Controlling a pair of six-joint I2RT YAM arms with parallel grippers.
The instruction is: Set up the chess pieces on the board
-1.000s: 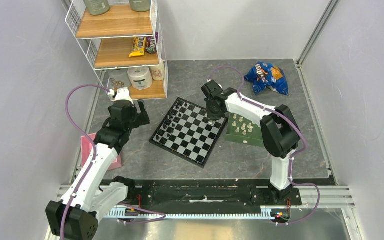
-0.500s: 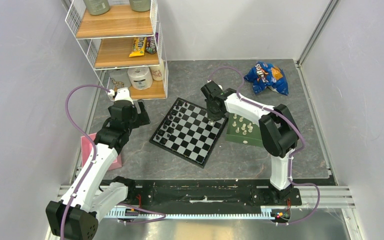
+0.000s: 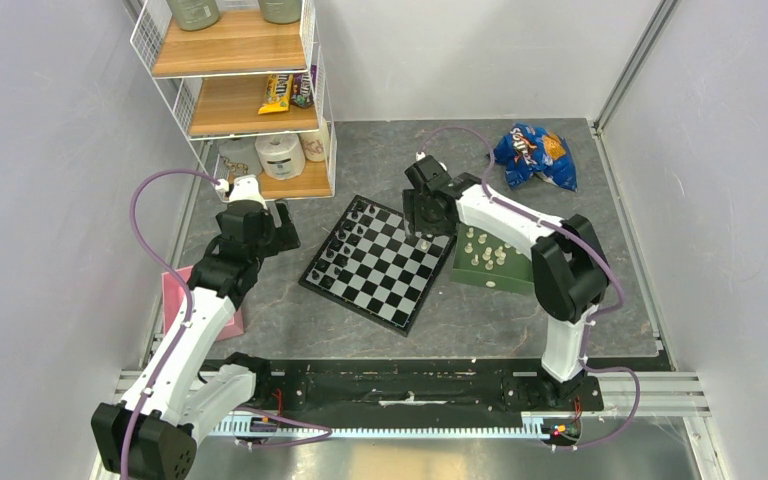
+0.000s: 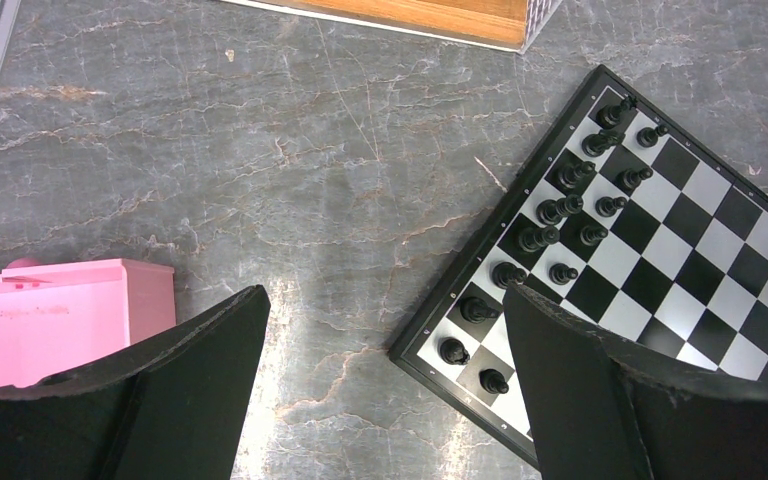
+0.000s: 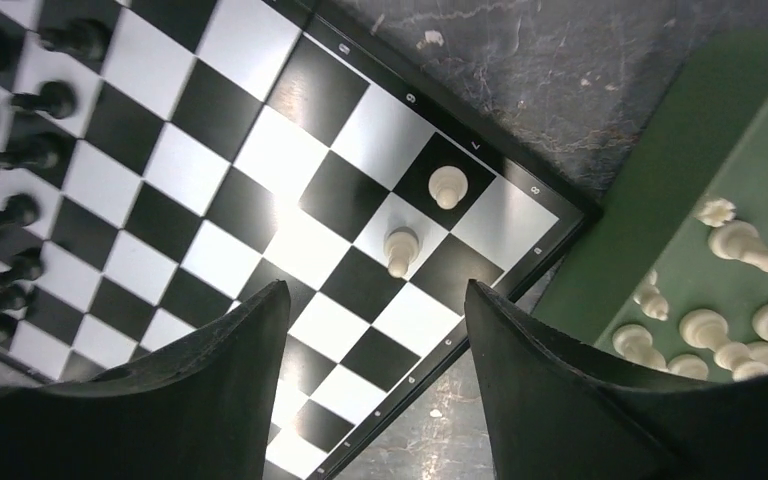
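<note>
Chess pieces [image 5: 401,250] are going onto the board [image 5: 290,150]: the right gripper [image 5: 375,300], fingers [image 5: 230,380] released, is hovering above two, likely needing another from the green tray [image 5: 680,130].

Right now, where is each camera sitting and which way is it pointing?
Top external: above and behind the bases, looking down on the chessboard and green tray; both whole arms show.
Left wrist: on the left arm, facing down at the tabletop, pink box and black pieces; left gripper open at the bottom.
Right wrist: over a chessboard corner, facing down at two cream pieces; right gripper open.
Shared: all three show the chessboard.
</note>
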